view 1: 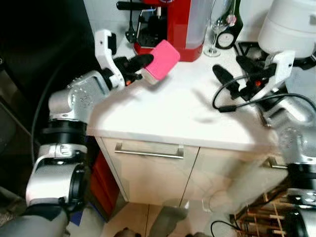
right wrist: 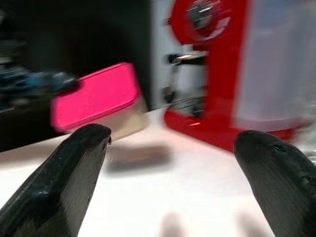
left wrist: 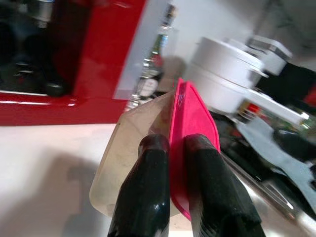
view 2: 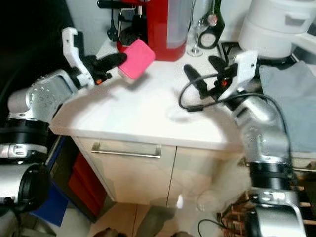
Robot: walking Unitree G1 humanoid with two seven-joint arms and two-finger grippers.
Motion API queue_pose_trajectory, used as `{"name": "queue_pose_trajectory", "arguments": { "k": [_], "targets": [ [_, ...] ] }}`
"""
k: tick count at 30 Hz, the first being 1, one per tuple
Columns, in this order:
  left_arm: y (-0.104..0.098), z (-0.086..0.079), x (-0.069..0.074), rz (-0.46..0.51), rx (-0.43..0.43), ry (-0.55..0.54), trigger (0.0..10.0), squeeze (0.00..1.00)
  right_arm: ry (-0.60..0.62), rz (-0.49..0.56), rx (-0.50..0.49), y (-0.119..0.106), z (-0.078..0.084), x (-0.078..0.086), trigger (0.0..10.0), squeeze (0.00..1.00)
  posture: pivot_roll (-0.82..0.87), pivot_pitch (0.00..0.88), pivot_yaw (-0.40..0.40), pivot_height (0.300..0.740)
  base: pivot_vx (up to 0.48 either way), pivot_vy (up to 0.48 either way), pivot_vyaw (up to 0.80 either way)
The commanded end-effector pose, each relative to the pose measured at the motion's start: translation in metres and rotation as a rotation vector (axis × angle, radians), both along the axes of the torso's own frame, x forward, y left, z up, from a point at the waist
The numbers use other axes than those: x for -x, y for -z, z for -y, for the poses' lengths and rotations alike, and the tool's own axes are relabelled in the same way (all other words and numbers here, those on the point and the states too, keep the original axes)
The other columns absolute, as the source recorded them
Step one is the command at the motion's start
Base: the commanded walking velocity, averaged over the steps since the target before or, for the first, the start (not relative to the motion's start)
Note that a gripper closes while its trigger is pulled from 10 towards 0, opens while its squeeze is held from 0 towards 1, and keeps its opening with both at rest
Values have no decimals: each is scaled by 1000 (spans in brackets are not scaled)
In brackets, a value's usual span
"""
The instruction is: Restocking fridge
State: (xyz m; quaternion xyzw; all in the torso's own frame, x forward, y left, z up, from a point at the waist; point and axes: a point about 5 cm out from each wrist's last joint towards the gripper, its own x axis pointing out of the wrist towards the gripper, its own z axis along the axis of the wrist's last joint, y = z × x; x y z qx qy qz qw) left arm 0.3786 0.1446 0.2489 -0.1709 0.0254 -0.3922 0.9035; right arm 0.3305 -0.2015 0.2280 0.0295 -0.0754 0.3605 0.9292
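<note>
Off to the robot's left, above the back left part of the white kitchen counter (view 1: pixel 163 113), the left gripper (view 1: pixel 143 66) pinches a clear plastic food box with a bright pink lid (view 1: pixel 160 60), its two black fingers (left wrist: pixel 148 197) pressed on either side of the lid's rim, as the left wrist view shows. The box hangs tilted in the air, clear of the counter, with a faint shadow beneath it. Just beyond it stands a red coffee machine (view 1: pixel 175 24), and a stemmed wine glass (view 1: pixel 213 29) is further along towards the other arm. Over the counter's right part, the right gripper (view 1: pixel 228 80) hovers with its fingers spread wide and nothing between them, the pink-lidded box well apart from it. As for progress, the box looks freshly lifted and in hand, so picking up seems done; carrying it to the fridge, which I cannot make out with certainty, and placing it inside are left.
</note>
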Motion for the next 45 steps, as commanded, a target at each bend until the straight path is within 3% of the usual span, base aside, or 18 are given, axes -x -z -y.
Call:
{"name": "queue_pose_trajectory", "arguments": {
  "k": [1, 5, 8, 11, 41, 42, 43, 45],
  "targets": [
    [-4, 3, 2, 28, -22, 59, 0, 0, -64, 15, -17, -11, -4, -1, 10000, 1000, -22, 0, 34, 740, 0, 0, 0],
    [-3, 2, 4, 49, -43, 131, 0, 0, -101, 30, 10, -16, -2, -1, 10000, 1000, -23, 0, 40, 740, 0, 0, 0],
    [-3, 2, 8, 76, -81, 215, 0, 0, -140, 78, 238, -11, -8, 1, 10000, 1000, -28, 0, 48, 740, 0, 0, 0],
    [-5, 1, 11, 113, -110, 283, 0, 0, -201, 117, 382, -4, -15, 3, 10000, 1000, -29, 0, 47, 740, 0, 0, 0],
    [-5, 1, 11, 113, -110, 283, 0, 0, -201, 117, 382, -4, -15, 3, 10000, 1000, -29, 0, 47, 740, 0, 0, 0],
    [-6, 0, 11, 131, -125, 312, 0, 0, -217, 149, 422, -3, -15, 2, 10000, 1000, -29, 0, 47, 740, 0, 0, 0],
    [-4, 6, 10, 182, -84, 207, 0, 0, 19, 215, 229, -2, -25, -13, 10000, 0, -27, 0, 37, 740, 0, 0, 0],
    [-8, 18, 15, 274, 3, 63, 0, 0, 330, 247, -18, 5, -44, -22, 10000, 0, -23, 0, 37, 740, 0, 0, 0]
  ]
}}
